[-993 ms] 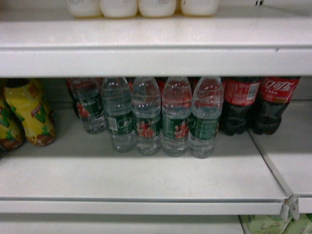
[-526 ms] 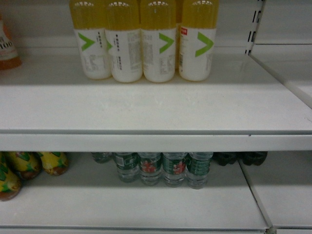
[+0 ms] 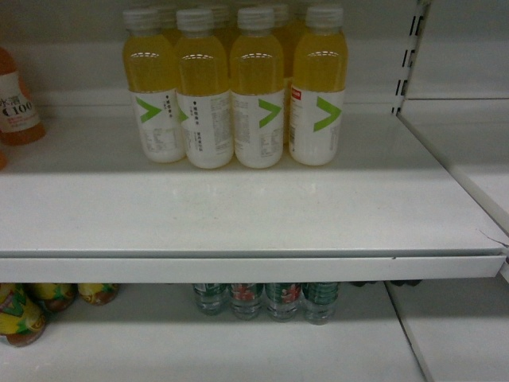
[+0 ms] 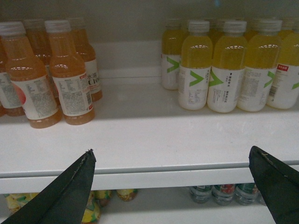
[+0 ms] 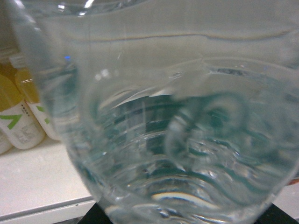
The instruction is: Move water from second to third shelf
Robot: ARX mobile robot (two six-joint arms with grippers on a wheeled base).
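Shelving (image 3: 238,223), white, carries yellow bottles (image 3: 238,103); left hand (image 4: 173,186) gapes empty, right hand's grip unclear.

White shelf (image 3: 238,215), yellow juice bottles (image 3: 235,95) (upright), water bottles (image 3: 266,299) below

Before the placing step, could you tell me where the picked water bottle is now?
The water bottle fills the right wrist view, close before that camera, with the yellow juice bottles on the shelf at left.

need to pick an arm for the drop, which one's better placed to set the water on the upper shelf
Right. Its wrist view is filled by the water, apparently held there, beside the shelf. The left pincer is open and empty.
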